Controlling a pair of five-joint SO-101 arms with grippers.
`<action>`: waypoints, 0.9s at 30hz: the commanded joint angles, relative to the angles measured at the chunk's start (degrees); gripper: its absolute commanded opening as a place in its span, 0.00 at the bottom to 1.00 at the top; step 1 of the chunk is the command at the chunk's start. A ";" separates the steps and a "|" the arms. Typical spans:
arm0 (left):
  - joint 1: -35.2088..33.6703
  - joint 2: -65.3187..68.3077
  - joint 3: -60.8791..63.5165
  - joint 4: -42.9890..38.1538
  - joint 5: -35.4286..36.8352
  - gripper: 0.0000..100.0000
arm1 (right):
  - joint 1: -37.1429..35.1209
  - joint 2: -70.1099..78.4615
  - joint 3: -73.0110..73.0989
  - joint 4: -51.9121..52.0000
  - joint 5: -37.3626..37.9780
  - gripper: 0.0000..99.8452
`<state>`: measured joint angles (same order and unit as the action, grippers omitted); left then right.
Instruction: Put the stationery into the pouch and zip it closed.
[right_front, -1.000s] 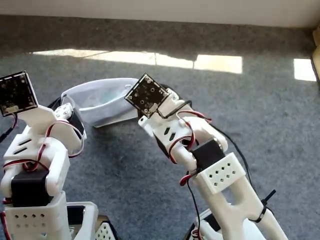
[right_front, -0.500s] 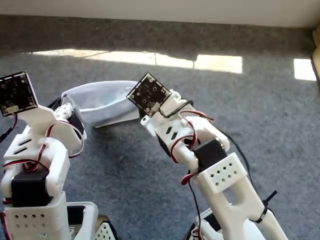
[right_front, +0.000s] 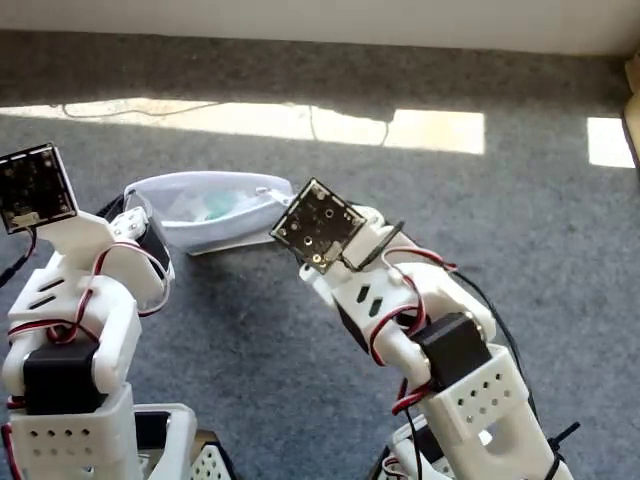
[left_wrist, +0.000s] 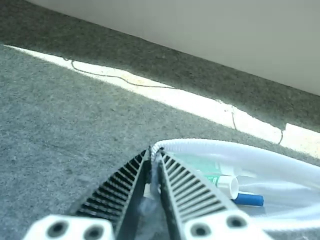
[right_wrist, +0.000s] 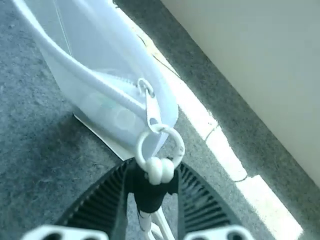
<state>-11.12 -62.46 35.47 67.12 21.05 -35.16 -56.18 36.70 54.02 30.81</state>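
Grey carpet (right_front: 520, 230) carries a translucent white pouch (right_front: 215, 225); your left gripper (left_wrist: 154, 155) pinches its end, right gripper (right_wrist: 151, 170) clamps its ring pull (right_wrist: 152, 112).

Grey carpet (right_front: 560, 260) runs up to a pale wall (right_front: 320, 20), with a sunlit strip (right_front: 440, 128) lying across it.

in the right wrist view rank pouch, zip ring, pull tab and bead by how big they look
1. pouch
2. ring
3. pull tab, close to the ring; the ring is nearer the camera, so unsure
4. bead
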 joint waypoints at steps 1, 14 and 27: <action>0.66 0.22 0.57 0.35 -2.46 0.01 | 0.22 -3.03 -1.27 3.56 0.26 0.01; 0.84 0.31 0.66 0.35 -4.04 0.20 | -5.32 -3.30 -1.27 13.93 0.18 0.01; 14.29 0.75 0.66 -8.35 -4.13 0.20 | -5.23 -17.01 6.29 14.99 -2.11 0.01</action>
<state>-1.98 -62.46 36.26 61.23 17.45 -39.65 -67.16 40.92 69.14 29.23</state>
